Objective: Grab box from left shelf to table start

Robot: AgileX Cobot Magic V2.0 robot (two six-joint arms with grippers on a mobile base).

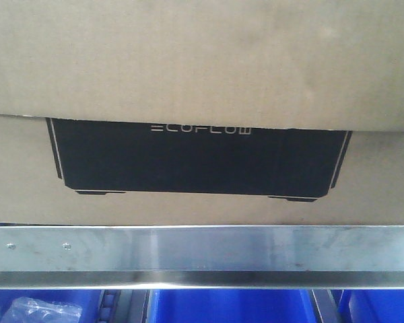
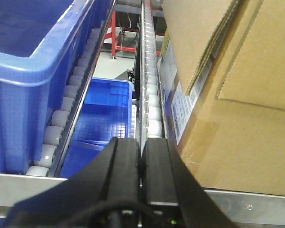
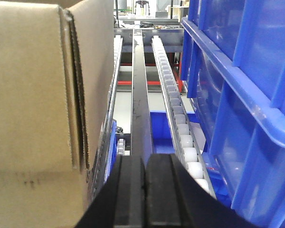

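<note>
The box point(image 1: 188, 74) is sitting broadside on the left shelf point(image 1: 209, 247). Left end effector point(image 2: 141, 147) and right end effector point(image 3: 145, 164) are flanking it, both pinched closed, empty.

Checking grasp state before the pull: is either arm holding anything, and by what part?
Nothing held. Left gripper and right gripper have jaws shut on nothing, flanking the box; side contact cannot be told.

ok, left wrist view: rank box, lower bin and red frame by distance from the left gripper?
1. Box: right beside the left gripper.
2. Lower bin: ahead and below, left of centre.
3. Red frame: far back, top of view.
</note>
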